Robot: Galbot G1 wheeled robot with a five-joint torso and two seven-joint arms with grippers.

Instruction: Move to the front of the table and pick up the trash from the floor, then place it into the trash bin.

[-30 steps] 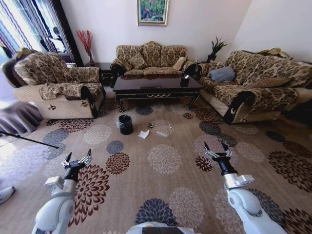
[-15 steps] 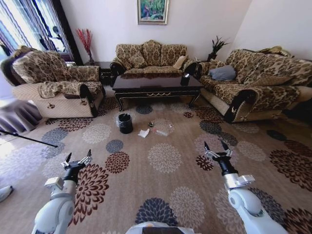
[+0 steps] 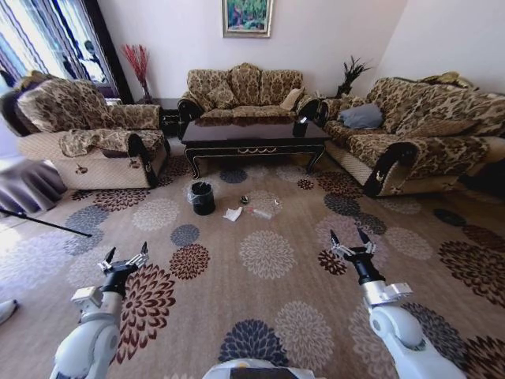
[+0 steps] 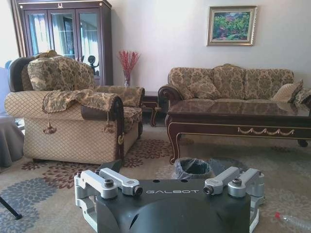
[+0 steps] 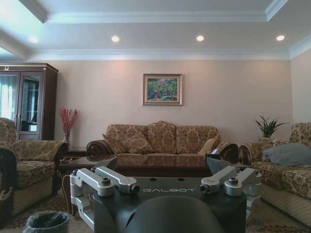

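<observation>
On the carpet before the table [image 3: 252,134], trash [image 3: 232,215] lies just beside the trash bin [image 3: 203,199]. Tissue likely soft, light: pinch its bulk. Left gripper [image 3: 124,260], right gripper [image 3: 351,242] apart, empty, well short.

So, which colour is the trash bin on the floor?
Black, with a thin plastic liner; the trash bin shows best in the head view.

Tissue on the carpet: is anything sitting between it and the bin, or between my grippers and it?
Nothing visible. The tissue lies on open carpet just right of the bin, apart from it. The left gripper and right gripper hang open well short of it, with only bare carpet ahead.
</observation>
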